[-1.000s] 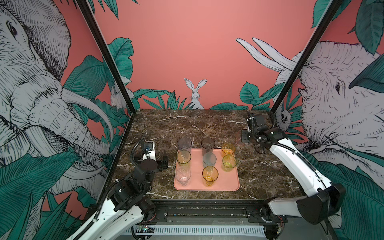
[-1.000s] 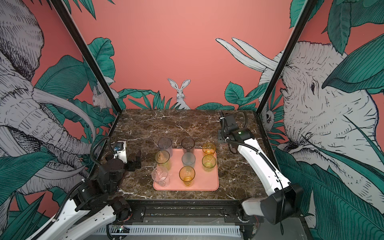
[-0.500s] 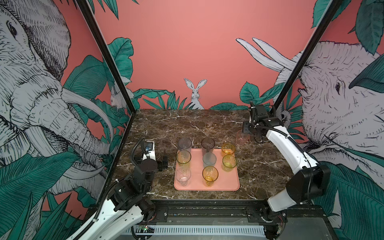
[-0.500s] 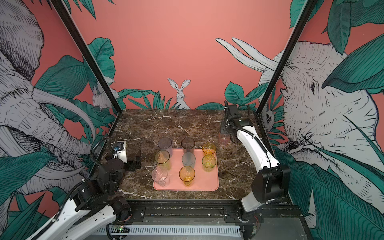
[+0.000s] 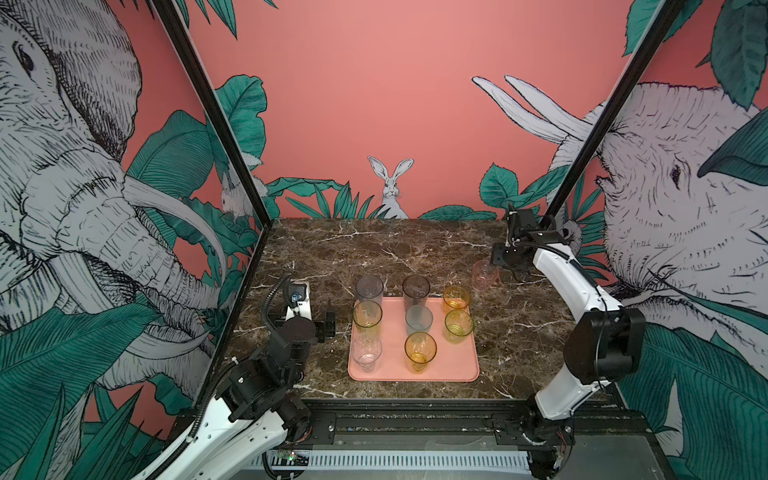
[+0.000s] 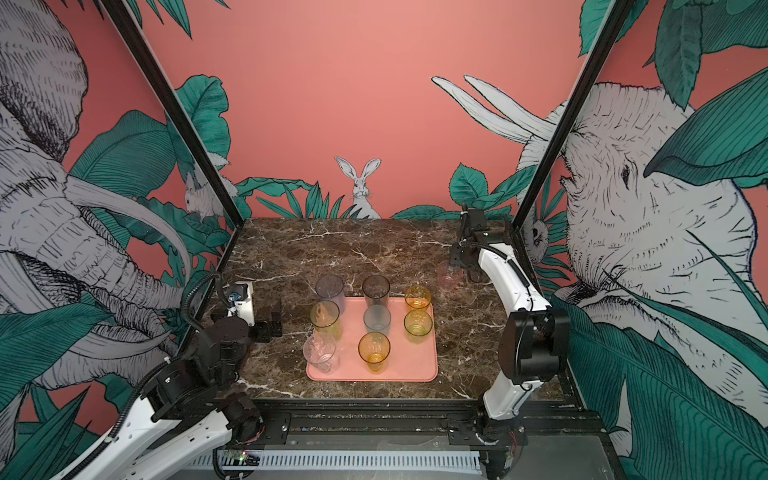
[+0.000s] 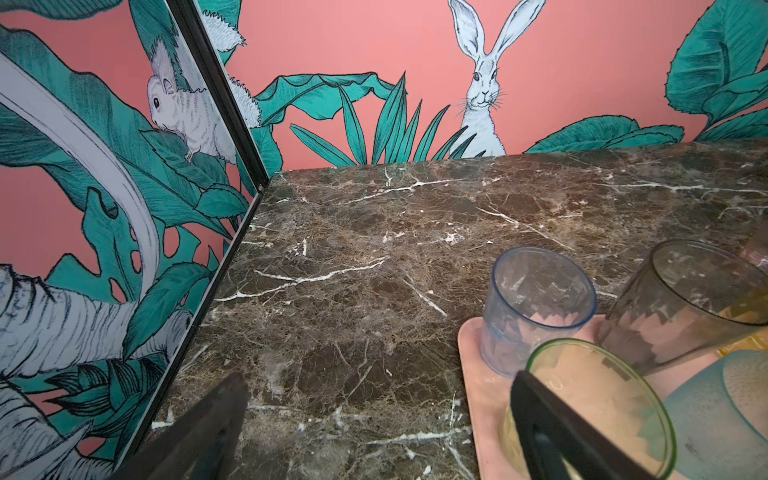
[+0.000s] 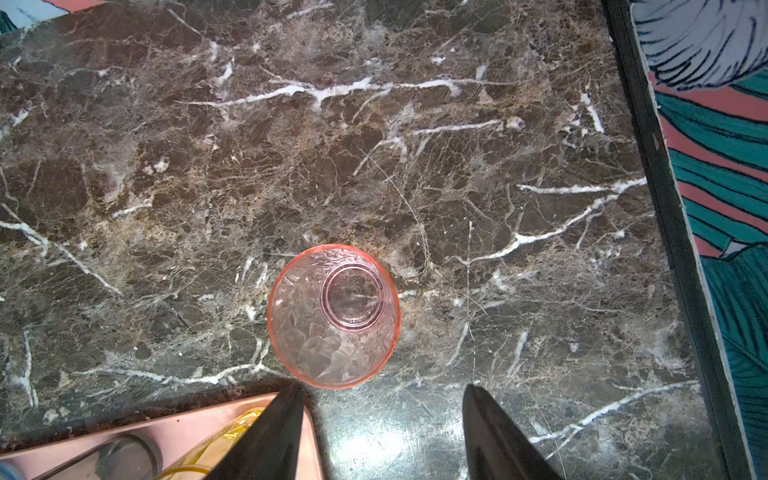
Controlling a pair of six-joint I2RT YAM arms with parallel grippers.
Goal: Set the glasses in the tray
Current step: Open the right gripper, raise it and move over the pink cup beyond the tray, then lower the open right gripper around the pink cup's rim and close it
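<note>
Nearly done here. Eight glasses (image 5: 420, 352) are already stood upright on the salmon tray (image 5: 457, 365) (its near right corner is left bare, so that spot is presumably meant for the last one). Only the pink glass (image 8: 333, 316) is left. It is seen upright on the table (image 5: 374, 245), off the tray, just beyond the tray's far right corner and towards the table's right edge.

The right end effector (image 8: 383, 388) is held over the table just beside that pink glass, with its jaws partly spread and nothing gripped. In the right wrist view the glass is found ahead of the fingertips, close to one of them but not yet between them. The left end effector (image 7: 376, 380) is parked by the tray's left edge, spread as wide as it goes and empty.

Compared with a second ago, the right arm has been folded up. Its elbow has been brought up and in from low beside the table's near right corner. The end effector itself has only been nudged a little towards the table's far edge. The pink glass, the eight on the tray and the left arm have not been shifted.
</note>
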